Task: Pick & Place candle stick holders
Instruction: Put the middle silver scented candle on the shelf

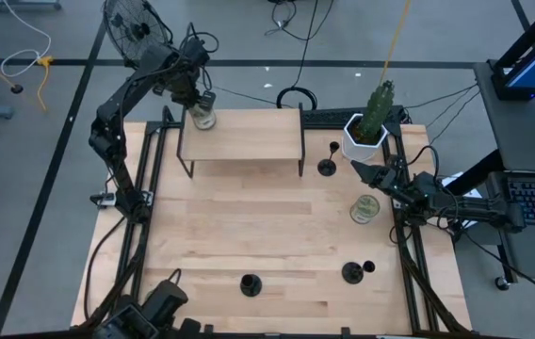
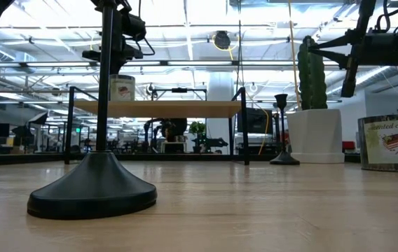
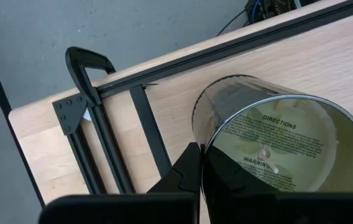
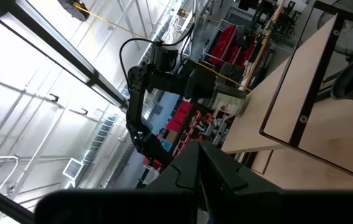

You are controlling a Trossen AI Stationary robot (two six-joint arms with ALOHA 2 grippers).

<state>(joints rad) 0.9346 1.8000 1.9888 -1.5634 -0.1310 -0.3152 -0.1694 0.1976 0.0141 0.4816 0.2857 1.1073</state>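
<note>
Tabletop holders (image 1: 327,167) beside right tool (image 1: 360,170)

Jar (image 1: 202,115) on shelf (image 1: 243,137); three holders (image 1: 327,166) below.

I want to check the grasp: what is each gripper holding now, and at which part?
The left gripper holds a glass jar by its rim, above the small shelf. The right gripper holds nothing.

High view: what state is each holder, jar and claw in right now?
Back holder: upright.
Middle holder: upright.
Right holder: upright.
Shelf jar: upright, gripped by left claw.
Table jar: upright, free.
Right claw: near table jar.
</note>
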